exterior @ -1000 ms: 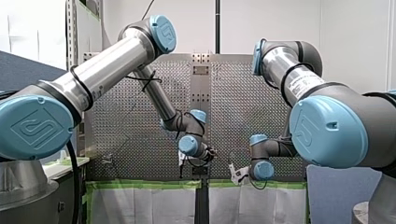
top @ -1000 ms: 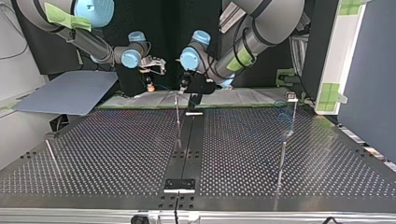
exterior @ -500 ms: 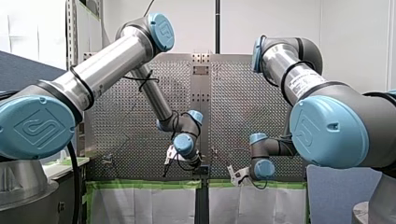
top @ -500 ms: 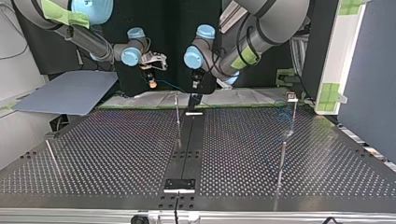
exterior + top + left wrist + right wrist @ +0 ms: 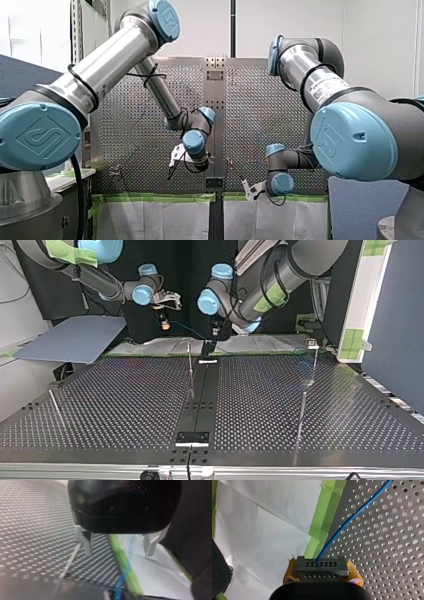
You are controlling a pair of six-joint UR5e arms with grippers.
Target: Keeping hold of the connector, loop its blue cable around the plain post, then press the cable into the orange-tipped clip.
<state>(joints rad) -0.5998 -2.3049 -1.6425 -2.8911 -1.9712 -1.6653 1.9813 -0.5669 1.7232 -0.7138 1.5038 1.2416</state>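
My right jaws pinch the connector (image 5: 321, 567); my left jaws are spread. I think the blue cable (image 5: 352, 517) is not looped or clipped yet.

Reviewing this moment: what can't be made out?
The orange-tipped clip: in the top view the posts are too small to tell which carries it.
The blue cable: its far end is cut off by the right wrist view's edge; ahead of my left pincer it is a blur.
My right pincer: in the right wrist view its pad faces are hidden by the connector.
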